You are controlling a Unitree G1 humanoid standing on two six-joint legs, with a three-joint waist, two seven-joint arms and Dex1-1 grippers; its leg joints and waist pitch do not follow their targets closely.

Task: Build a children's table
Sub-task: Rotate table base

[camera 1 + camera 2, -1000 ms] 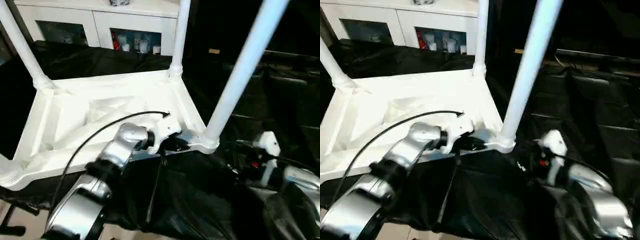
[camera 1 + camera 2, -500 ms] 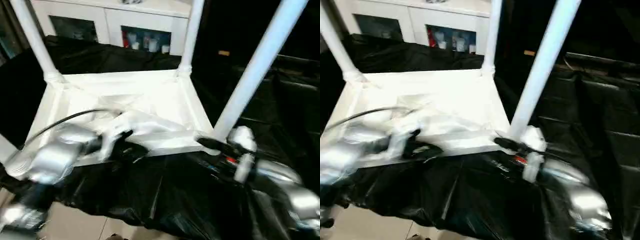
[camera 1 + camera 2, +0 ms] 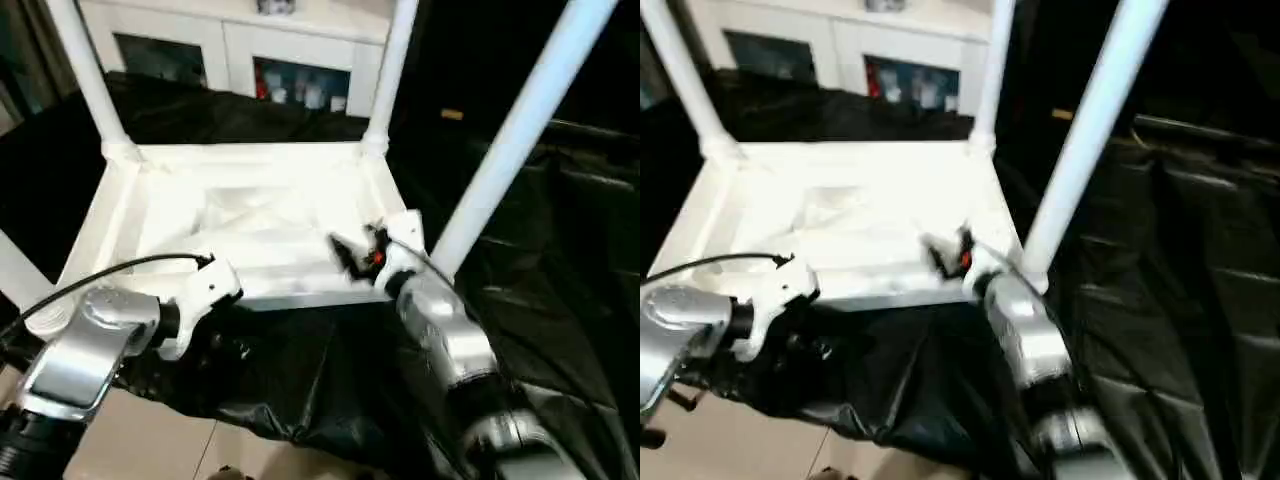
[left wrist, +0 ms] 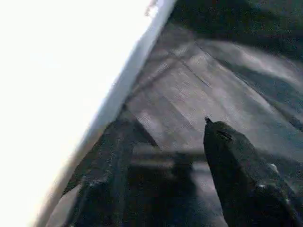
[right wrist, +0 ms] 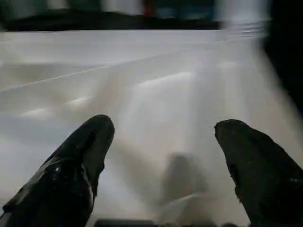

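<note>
Upturned white plastic tabletop point(image 3: 250, 215) on black sheeting point(image 3: 330, 370), ribbed underside up. Three tapered tube legs standing in round corner sockets: far-left leg point(image 3: 88, 75), far-right leg point(image 3: 392, 62), near-right leg point(image 3: 520, 125). At picture's left edge, part of a fourth white tube point(image 3: 18, 275).

Head views: right gripper point(image 3: 352, 252) over tabletop's near edge; left gripper point(image 3: 805, 345) lower, by near edge, over sheeting. White cabinet point(image 3: 240, 50) with glass doors behind; pale floor point(image 3: 150, 440) in front.

Right wrist view: black fingers point(image 5: 75, 161) spread wide, holding nothing, smooth ribbed plastic beyond.

Left wrist view: finger point(image 4: 236, 170) well apart from its mate, empty; tabletop's edge point(image 4: 118, 94) beside glossy sheeting.
</note>
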